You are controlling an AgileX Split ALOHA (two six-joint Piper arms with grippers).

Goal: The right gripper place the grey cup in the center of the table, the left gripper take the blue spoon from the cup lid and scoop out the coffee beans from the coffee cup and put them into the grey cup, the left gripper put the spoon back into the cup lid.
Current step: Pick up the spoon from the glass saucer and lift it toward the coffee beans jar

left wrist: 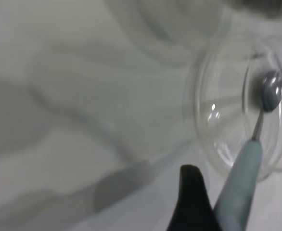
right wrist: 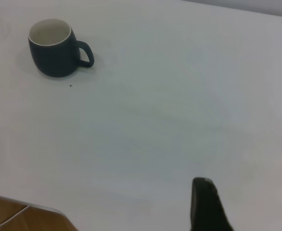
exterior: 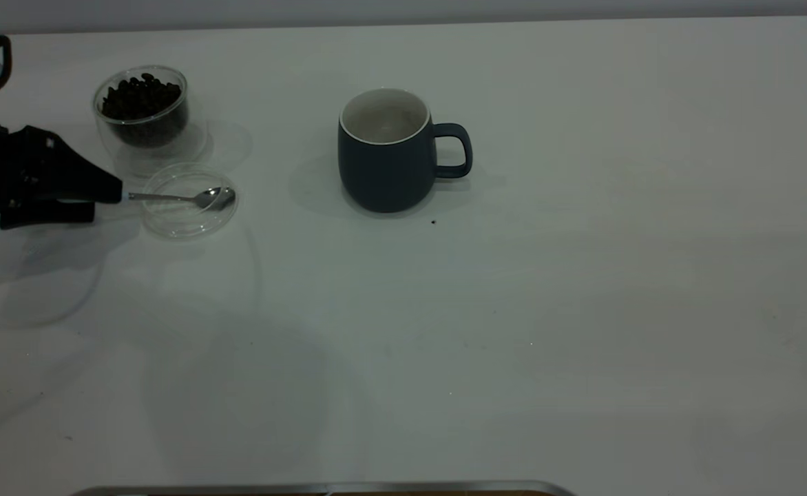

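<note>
The table (exterior: 514, 310) is big and white, with soft grey shadows on it. A thin dark edge runs along its near side, and a pale wall shows past its far side. The grey cup (exterior: 386, 155) stands upright near the middle of the table. Its handle points toward the right arm's side, and it looks white inside. A tiny dark speck lies on the table just beside it.

The left hand (exterior: 111, 195) is low at the left edge of the table. It is just starting to close on the spoon (exterior: 190, 198) by its pale blue handle. The shiny bowl of the spoon rests inside the clear cup lid (exterior: 186, 220). Just behind the lid stands the glass coffee cup (exterior: 143, 110), full of dark coffee beans (exterior: 140, 96).

The right hand (right wrist: 244, 207) is well apart from the cup, holding nothing, its fingers spread wide.
</note>
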